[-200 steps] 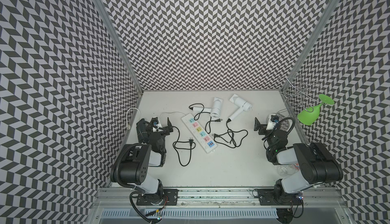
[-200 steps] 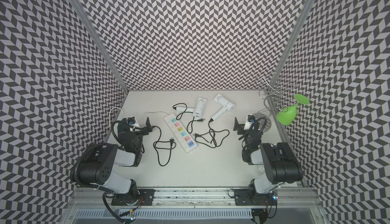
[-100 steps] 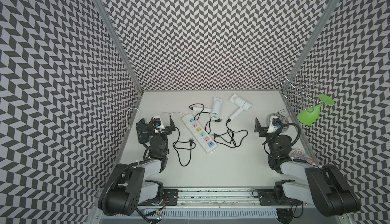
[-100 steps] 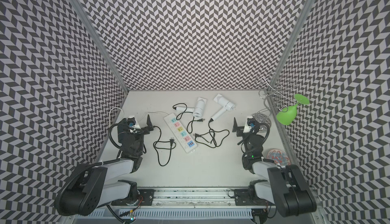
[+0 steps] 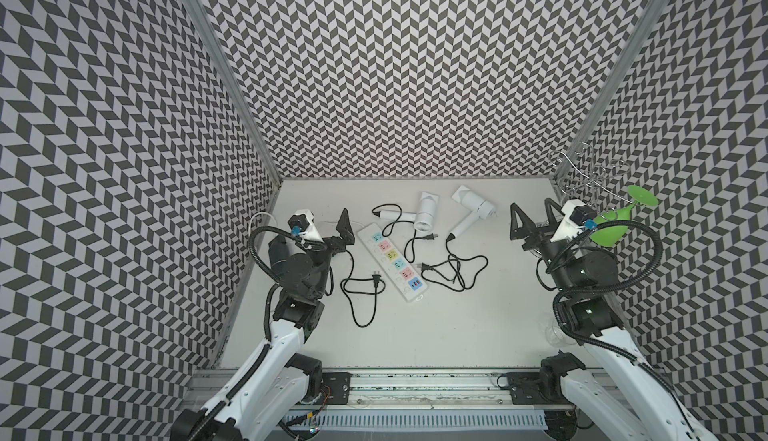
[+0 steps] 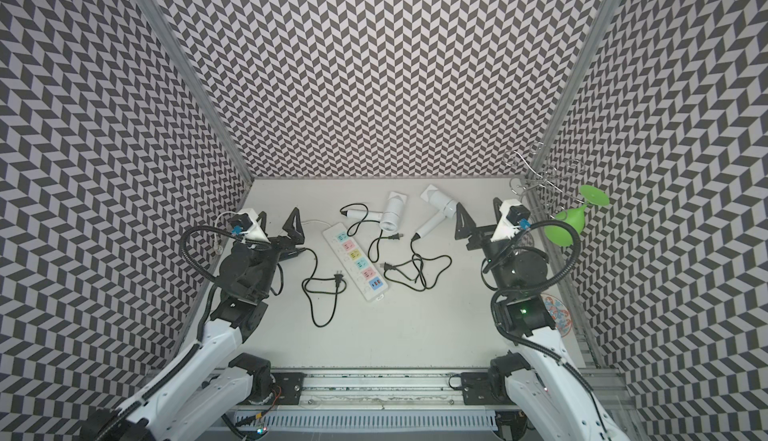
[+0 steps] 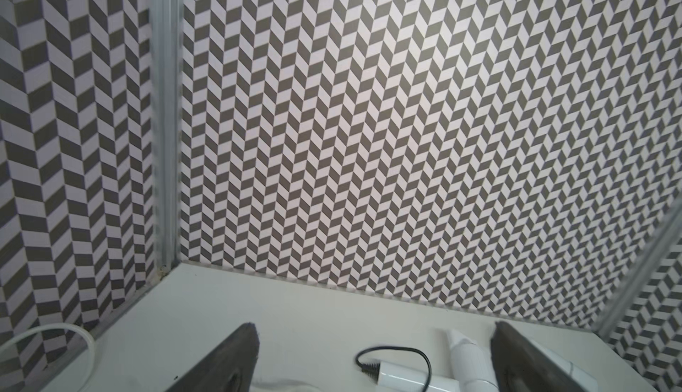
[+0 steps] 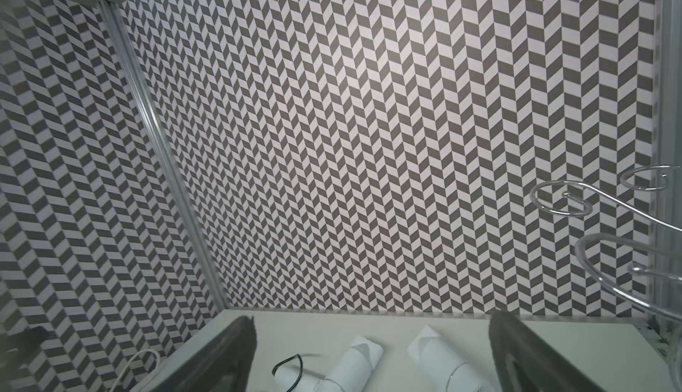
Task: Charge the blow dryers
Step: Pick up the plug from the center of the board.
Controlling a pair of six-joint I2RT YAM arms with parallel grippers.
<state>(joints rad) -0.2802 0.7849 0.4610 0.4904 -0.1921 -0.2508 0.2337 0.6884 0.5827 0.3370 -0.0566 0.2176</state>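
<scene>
Two white blow dryers (image 5: 426, 214) (image 5: 478, 206) lie at the back middle of the table, seen in both top views (image 6: 392, 212) (image 6: 442, 206) and the right wrist view (image 8: 354, 364) (image 8: 439, 360). A dark blue body (image 5: 277, 252), probably the third blow dryer, lies mostly hidden under my left arm. Their black plugs (image 5: 376, 279) (image 5: 434, 237) (image 5: 424, 267) lie loose beside the power strip (image 5: 392, 258). My left gripper (image 5: 326, 215) (image 7: 372, 331) hangs open and empty left of the strip. My right gripper (image 5: 532, 206) (image 8: 371, 318) hangs open and empty right of the dryers.
A wire rack (image 5: 582, 169) in the back right corner holds a green glass (image 5: 615, 227) upside down, close behind my right wrist. A patterned plate (image 6: 557, 310) lies by the right wall. A white cable (image 5: 259, 216) loops along the left wall.
Both arms have unfolded and lifted their wrists higher over the table. The jaws stayed wide open. Nothing on the table has moved.
</scene>
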